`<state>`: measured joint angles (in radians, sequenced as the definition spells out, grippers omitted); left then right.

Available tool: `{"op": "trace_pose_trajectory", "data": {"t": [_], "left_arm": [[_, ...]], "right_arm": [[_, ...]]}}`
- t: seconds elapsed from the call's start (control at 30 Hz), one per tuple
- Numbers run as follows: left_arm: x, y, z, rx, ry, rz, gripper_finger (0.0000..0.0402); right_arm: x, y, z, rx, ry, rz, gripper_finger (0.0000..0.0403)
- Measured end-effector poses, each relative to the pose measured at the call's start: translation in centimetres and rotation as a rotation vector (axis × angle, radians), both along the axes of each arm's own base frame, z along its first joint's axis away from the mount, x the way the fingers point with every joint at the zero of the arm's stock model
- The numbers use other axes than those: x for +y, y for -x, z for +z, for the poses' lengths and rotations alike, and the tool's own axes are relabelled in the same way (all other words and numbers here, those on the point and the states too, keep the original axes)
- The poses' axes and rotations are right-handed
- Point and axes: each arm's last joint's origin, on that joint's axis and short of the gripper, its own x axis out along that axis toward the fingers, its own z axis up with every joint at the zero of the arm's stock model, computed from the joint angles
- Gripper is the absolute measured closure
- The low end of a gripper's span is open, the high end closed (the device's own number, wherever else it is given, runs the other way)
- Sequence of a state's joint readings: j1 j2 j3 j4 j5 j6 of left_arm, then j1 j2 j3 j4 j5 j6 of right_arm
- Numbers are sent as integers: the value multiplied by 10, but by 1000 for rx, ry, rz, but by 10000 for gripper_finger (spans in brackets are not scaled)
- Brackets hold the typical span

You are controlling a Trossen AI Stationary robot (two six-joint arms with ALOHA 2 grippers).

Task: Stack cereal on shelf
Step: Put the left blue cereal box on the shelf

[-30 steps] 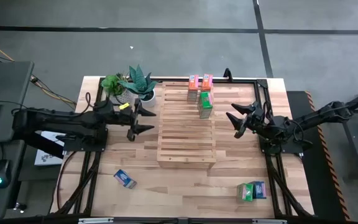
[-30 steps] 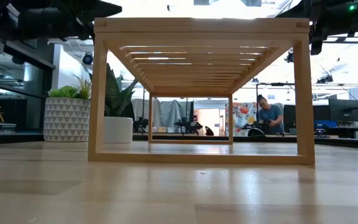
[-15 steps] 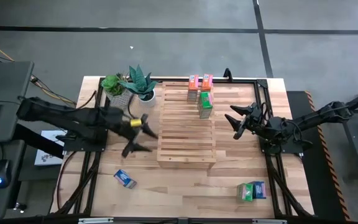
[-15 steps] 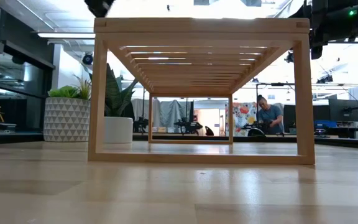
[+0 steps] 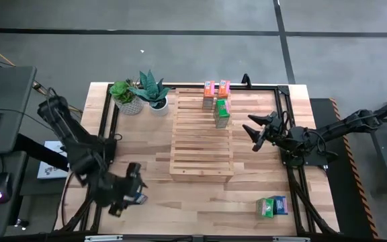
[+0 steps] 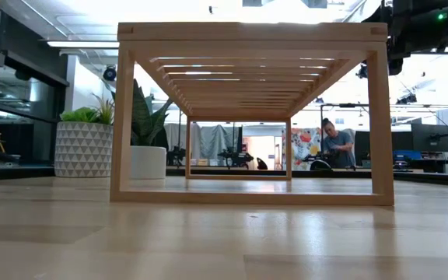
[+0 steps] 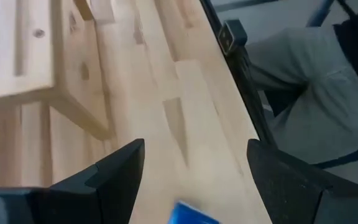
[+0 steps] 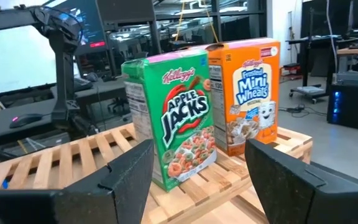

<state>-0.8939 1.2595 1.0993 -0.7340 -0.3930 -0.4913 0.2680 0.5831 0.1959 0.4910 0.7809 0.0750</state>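
Left pincer [image 5: 130,190] open over blue box [image 5: 138,197], contact unclear; shelf [image 5: 202,141] holds three boxes; right pincer [image 5: 257,132] open

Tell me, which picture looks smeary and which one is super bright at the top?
The left wrist view is smeary: the tabletop and the blue cereal box between the left gripper's open fingers look blurred. The low view is brightest, with glare washing out the ceiling above the shelf. The right wrist view is crisp: the green Apple Jacks box reads clearly.
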Motion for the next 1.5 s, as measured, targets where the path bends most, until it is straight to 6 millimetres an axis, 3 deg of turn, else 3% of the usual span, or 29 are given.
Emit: {"op": "trace_pose_trajectory", "data": {"t": [0.17, 0.43, 0.77, 1.13, 1.5], "left_arm": [[-20, 0, -17, 37, -56, 14, 128], [-24, 2, -46, 204, -222, 1, 128], [-24, 5, -51, 310, -208, -38, 129], [-20, 9, -54, 349, -321, -165, 129], [-10, 13, -83, 409, -375, -175, 129]], "right_arm": [[0, 0, -3, 14, -17, 8, 157], [0, -1, -9, 48, -67, 11, 157], [0, -1, -13, 75, -79, 10, 157], [0, 0, -13, 78, -80, 9, 157], [0, -1, -13, 79, -80, 14, 157]]}}
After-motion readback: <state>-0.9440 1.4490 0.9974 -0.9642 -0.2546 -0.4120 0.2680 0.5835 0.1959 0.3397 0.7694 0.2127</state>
